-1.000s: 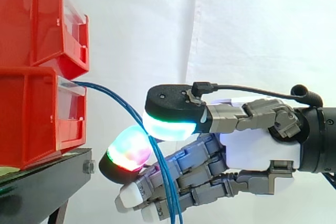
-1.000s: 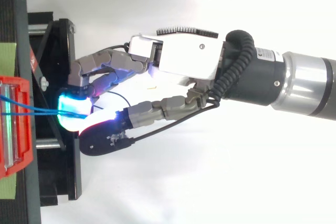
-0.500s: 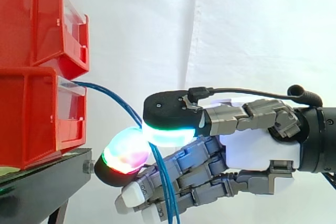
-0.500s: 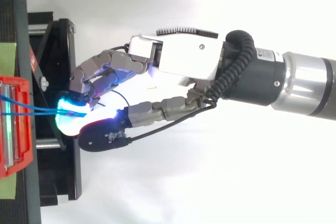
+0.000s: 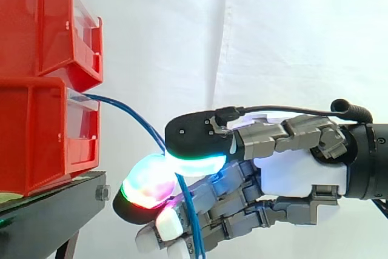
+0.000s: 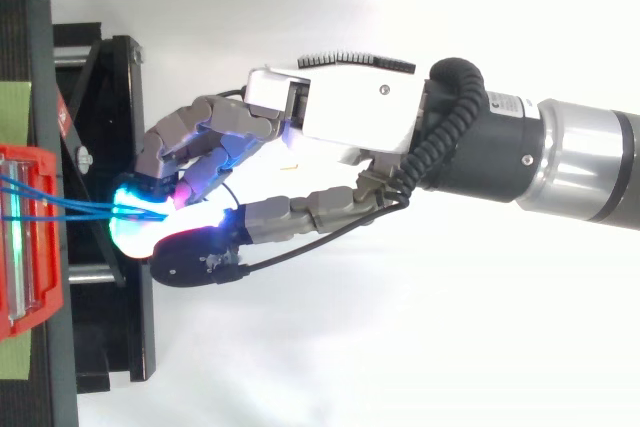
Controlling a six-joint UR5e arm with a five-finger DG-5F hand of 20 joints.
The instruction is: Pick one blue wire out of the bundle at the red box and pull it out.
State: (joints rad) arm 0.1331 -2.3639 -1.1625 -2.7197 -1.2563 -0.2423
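Several blue wires (image 5: 130, 110) arc down from the lower red box (image 5: 36, 131) and pass between the glowing pads of the hand (image 5: 300, 171), which pinches them just beyond the front edge of the black stand (image 5: 54, 207).

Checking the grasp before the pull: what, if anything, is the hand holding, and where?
The hand pinches the blue wires between glowing fingertips, midway, where they droop clear of the red bin; whether just one wire, cannot tell.

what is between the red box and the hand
Only the blue wires, arcing from the red box down to the hand that pinches them; the side view shows it.
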